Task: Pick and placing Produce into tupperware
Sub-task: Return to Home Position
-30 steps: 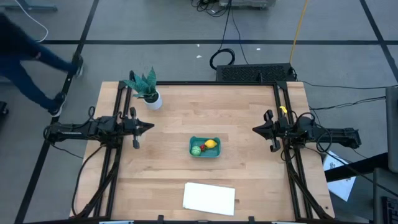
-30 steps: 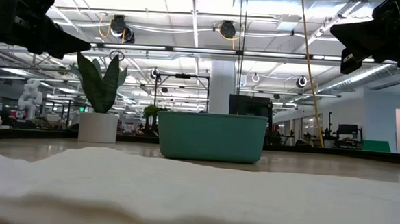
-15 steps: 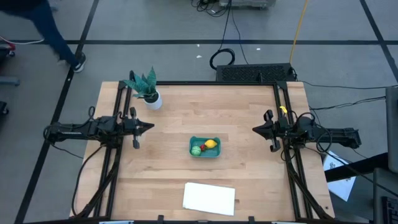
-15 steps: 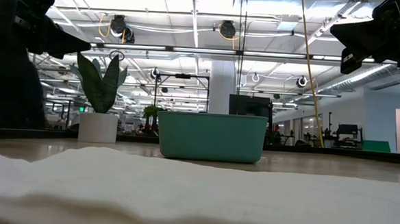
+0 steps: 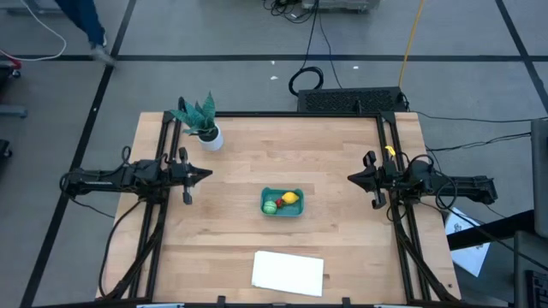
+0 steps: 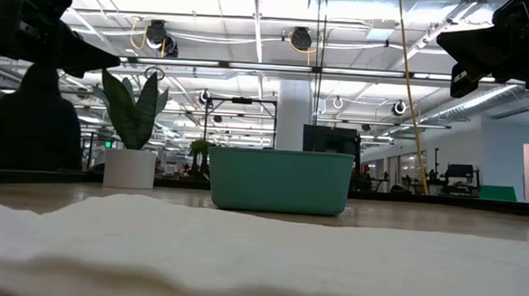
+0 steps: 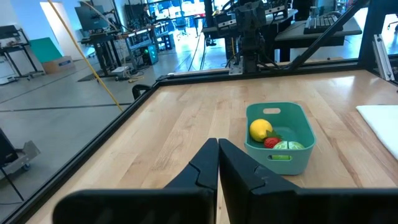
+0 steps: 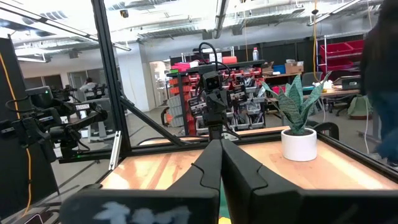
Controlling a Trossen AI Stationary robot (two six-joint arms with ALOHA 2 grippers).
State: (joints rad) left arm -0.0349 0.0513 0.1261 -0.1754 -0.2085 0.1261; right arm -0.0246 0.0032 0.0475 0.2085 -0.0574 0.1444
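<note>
Produce is all in the tupperware (image 5: 282, 202), which sits near the middle of the counter (image 5: 342, 248): lemon (image 5: 292, 198) toward 2 o'clock inside it, red piece (image 5: 279, 203) central, green piece (image 5: 270, 205) toward 8 o'clock; nothing of the task lies loose on the wood. Left pincer (image 5: 208, 174) hangs at 9 o'clock of the tupperware, right pincer (image 5: 351, 178) at 3 o'clock, both well apart from it; each wrist view shows its fingers pressed together, holding nothing. Judgement: placing is complete and no step is left open. You should keep each arm drawn back at its own side, high; do not sweep over the tupperware, the potted plant (image 5: 205, 128) at 11 o'clock or the white sheet (image 5: 288, 272) at 6 o'clock.
</note>
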